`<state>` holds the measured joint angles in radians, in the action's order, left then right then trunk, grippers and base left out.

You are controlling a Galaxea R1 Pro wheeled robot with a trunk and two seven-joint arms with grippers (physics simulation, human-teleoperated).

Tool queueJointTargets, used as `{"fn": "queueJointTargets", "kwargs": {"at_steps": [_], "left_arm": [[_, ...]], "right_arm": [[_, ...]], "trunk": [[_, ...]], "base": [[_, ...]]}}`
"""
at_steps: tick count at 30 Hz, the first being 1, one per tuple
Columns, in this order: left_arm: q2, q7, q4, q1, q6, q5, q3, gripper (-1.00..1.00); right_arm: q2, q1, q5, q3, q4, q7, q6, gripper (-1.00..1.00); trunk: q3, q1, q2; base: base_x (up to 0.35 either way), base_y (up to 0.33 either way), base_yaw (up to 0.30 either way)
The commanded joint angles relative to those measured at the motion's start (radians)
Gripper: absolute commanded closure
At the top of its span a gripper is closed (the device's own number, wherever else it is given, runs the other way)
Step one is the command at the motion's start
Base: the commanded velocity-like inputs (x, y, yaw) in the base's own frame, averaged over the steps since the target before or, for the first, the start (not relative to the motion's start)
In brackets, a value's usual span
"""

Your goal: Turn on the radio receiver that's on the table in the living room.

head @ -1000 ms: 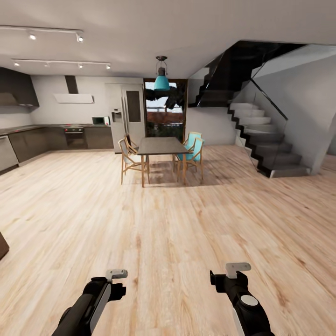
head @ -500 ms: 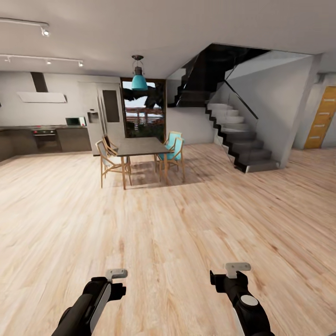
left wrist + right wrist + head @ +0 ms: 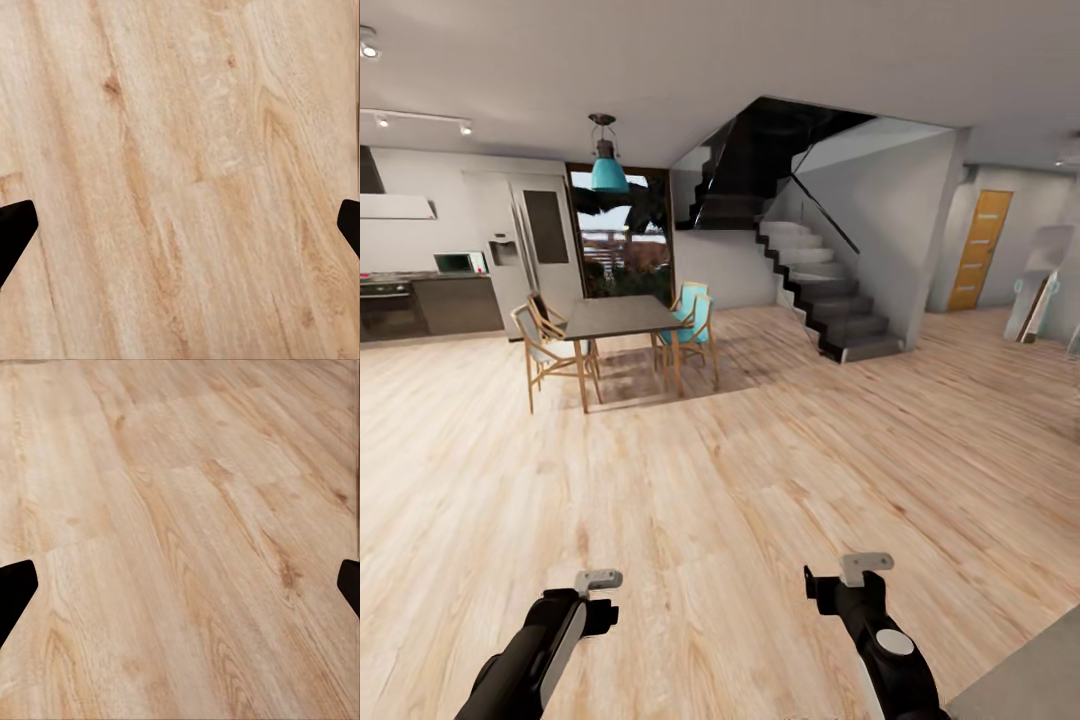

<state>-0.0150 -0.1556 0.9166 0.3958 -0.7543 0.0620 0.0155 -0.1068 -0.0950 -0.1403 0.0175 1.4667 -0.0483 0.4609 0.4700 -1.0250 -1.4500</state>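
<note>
The radio receiver is out of view. A grey flat corner (image 3: 1025, 675) at the head view's lower right may belong to the table; I cannot tell. My left gripper (image 3: 598, 580) and right gripper (image 3: 865, 566) hang low in front of me over light wood-plank floor (image 3: 740, 480). In the left wrist view, the left gripper (image 3: 180, 225) has dark fingertips (image 3: 13, 229) at opposite edges, wide apart, with bare floor between. The right gripper (image 3: 180, 585) has its fingertips (image 3: 15, 589) just as far apart and holds nothing.
A dark dining table (image 3: 618, 318) with wooden and teal chairs stands ahead to the left under a teal pendant lamp (image 3: 608, 172). Kitchen cabinets (image 3: 420, 300) line the far left wall. A dark staircase (image 3: 820, 290) rises ahead, with an orange door (image 3: 980, 250) to its right.
The camera has turned to the right, so the dining table and stairs slide left in the picture. The orange door and the grey corner have come into view. Both arms keep their pose.
</note>
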Motion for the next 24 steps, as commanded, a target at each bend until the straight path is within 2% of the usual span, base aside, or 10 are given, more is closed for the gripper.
{"fn": "queueJointTargets", "kwargs": {"at_steps": [1, 9, 24], "left_arm": [[0.002, 0.000, 0.009, 0.000, 0.000, 0.001, 0.000, -1.00], [0.009, -0.001, 0.034, 0.000, -0.002, 0.002, 0.001, -1.00], [0.005, -0.001, 0.025, 0.000, -0.001, 0.003, -0.001, -1.00]], "right_arm": [[-0.001, 0.000, 0.000, 0.005, 0.009, 0.005, -0.006, -1.00], [-0.002, 0.000, 0.001, 0.057, 0.028, 0.017, -0.017, -1.00], [-0.001, 0.000, -0.001, 0.064, 0.029, 0.017, -0.018, -1.00]], "trunk": [[0.000, 0.000, 0.000], [0.000, 0.000, 0.000], [0.000, 0.000, 0.000]], "base": [[0.000, 0.000, -0.263], [0.000, 0.000, -0.252], [0.000, 0.000, -0.237]]}}
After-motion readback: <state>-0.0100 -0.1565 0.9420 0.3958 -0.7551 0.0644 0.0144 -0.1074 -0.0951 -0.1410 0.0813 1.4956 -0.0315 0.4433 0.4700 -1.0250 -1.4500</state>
